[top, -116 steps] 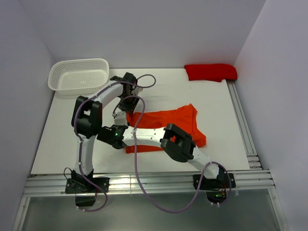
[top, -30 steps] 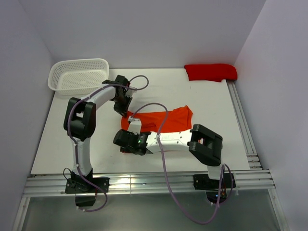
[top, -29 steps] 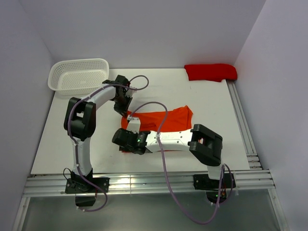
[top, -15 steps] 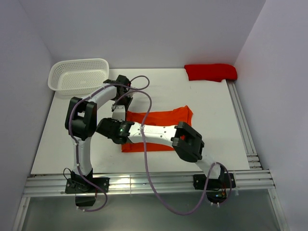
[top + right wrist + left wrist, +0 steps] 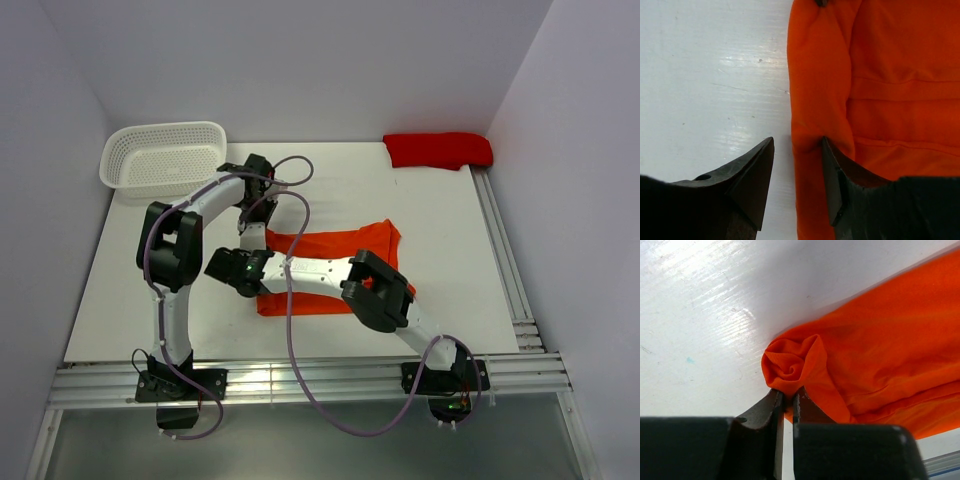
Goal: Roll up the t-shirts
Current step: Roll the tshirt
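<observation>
Left wrist shows our left jaws pinching the rolled end of the bright orange cloth t-shirt (image 5: 880, 340); right wrist shows our right jaws, spread, straddling its edge.

The bright orange t-shirt (image 5: 350, 243), plain and unpatterned, lies at the centre of the white table (image 5: 120, 290), and the darker red t-shirt (image 5: 438, 149), equally plain, sits at about 1 o'clock from it. At 10 o'clock the basket (image 5: 165, 155) is white with a fine lattice of holes, while the left arm (image 5: 172, 312) and right arm (image 5: 320, 272) are white with black joints, trailing purple cables (image 5: 287, 322). The left gripper (image 5: 789, 392) and right gripper (image 5: 797, 141) are black, and the rails (image 5: 300, 380) at 6 o'clock are silver.
</observation>
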`<act>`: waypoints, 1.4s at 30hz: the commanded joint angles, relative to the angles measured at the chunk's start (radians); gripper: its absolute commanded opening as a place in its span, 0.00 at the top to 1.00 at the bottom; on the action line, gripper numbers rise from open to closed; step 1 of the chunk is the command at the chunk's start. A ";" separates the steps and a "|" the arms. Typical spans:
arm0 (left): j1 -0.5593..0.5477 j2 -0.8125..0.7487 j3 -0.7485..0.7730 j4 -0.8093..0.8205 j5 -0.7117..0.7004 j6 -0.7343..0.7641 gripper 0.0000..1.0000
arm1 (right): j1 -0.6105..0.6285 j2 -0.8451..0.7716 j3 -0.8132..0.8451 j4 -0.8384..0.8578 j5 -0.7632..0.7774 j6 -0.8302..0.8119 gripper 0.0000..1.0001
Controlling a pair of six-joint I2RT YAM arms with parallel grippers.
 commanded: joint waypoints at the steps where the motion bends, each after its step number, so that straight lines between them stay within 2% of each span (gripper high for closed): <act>1: -0.004 0.010 0.050 -0.007 -0.018 0.002 0.89 | 0.018 0.013 0.027 -0.090 0.029 0.049 0.49; 7: -0.004 0.029 0.071 -0.015 -0.011 -0.004 0.83 | 0.032 0.037 0.036 -0.159 0.009 0.088 0.49; 14: -0.004 0.044 0.120 -0.031 0.011 -0.010 0.69 | 0.041 0.062 0.045 -0.212 -0.031 0.112 0.50; 17: -0.004 0.052 0.140 -0.038 0.029 -0.010 0.61 | 0.041 0.054 0.016 -0.183 -0.057 0.115 0.56; 19: -0.004 0.055 0.153 -0.042 0.052 -0.010 0.57 | 0.041 0.031 -0.025 -0.131 -0.074 0.112 0.64; 21: -0.003 0.049 0.170 -0.044 0.080 -0.006 0.48 | 0.034 -0.010 -0.065 -0.082 -0.106 0.109 0.70; 23: 0.000 0.041 0.192 -0.051 0.119 0.003 0.40 | 0.028 -0.050 -0.149 0.023 -0.146 0.106 0.76; 26: 0.016 0.030 0.228 -0.076 0.187 0.017 0.35 | 0.002 -0.151 -0.310 0.232 -0.206 0.098 0.79; 29: 0.046 0.008 0.236 -0.087 0.280 0.037 0.32 | -0.032 -0.286 -0.494 0.479 -0.284 0.129 0.80; 33: 0.097 -0.051 0.200 -0.081 0.391 0.060 0.31 | -0.074 -0.366 -0.669 0.765 -0.377 0.187 0.79; 36: 0.129 -0.101 0.118 -0.050 0.440 0.089 0.30 | -0.107 -0.400 -0.794 0.908 -0.424 0.247 0.80; 37: 0.140 -0.114 0.066 -0.044 0.457 0.111 0.30 | -0.124 -0.408 -0.862 1.021 -0.454 0.264 0.79; 42: 0.163 -0.175 -0.089 0.022 0.499 0.164 0.29 | -0.172 -0.385 -1.016 1.321 -0.545 0.390 0.79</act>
